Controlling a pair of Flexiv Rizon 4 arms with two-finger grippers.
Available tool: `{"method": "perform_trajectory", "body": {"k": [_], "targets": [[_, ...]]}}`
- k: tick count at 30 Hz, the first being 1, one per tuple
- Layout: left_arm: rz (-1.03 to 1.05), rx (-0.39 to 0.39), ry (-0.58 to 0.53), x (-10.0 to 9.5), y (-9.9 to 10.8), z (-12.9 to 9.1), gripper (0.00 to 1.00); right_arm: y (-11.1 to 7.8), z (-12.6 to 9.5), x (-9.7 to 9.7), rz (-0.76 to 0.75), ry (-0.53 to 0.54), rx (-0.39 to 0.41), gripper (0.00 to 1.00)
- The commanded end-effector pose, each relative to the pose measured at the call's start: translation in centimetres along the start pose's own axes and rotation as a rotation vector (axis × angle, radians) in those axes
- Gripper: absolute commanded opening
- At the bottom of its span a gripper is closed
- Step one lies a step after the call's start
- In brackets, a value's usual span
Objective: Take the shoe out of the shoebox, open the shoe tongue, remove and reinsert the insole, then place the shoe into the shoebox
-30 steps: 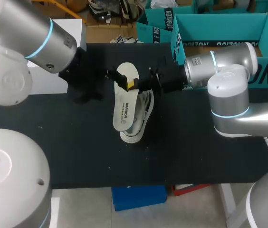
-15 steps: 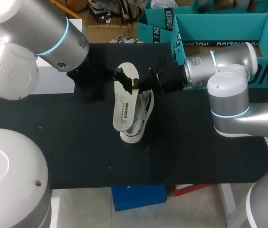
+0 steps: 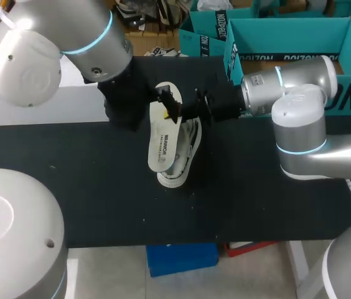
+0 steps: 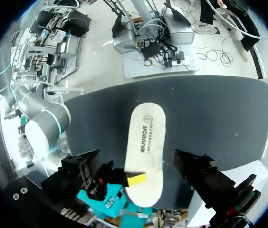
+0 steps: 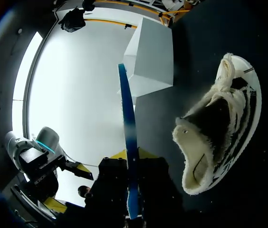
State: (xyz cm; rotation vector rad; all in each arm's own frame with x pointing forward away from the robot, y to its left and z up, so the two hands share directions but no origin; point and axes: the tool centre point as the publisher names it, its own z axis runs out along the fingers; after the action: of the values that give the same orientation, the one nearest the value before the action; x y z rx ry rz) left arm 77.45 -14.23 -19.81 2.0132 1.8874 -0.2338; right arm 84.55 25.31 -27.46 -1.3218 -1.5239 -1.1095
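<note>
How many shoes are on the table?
1. The shoe lies on the table, partly under the insole that the right gripper holds. Another could hide inside the boxes.

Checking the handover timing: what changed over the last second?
The left arm swung in toward the middle, bringing its open left tool up to either side of the insole at its held end. The right tool stayed shut on the insole; the shoe did not move.

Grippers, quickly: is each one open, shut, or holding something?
Left gripper: open.
Right gripper: shut on the insole.
</note>
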Motion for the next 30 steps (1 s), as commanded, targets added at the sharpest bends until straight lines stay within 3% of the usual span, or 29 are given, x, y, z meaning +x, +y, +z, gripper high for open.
{"method": "perform_trajectory", "body": {"k": [1,11,30], "targets": [[0.001,-0.002,0.020,-0.3,0.0,-0.1,1.00,0.0,0.1,-0.1,0.000,0.001,-0.003,0.00],[0.000,-0.005,0.005,0.0,2.0,0.4,1.00,0.0,0.1,-0.1,0.000,0.001,-0.003,0.00],[0.041,-0.019,0.025,-0.2,12.3,1.8,1.00,0.0,0.1,-0.1,0.000,0.001,-0.003,0.00]]}}
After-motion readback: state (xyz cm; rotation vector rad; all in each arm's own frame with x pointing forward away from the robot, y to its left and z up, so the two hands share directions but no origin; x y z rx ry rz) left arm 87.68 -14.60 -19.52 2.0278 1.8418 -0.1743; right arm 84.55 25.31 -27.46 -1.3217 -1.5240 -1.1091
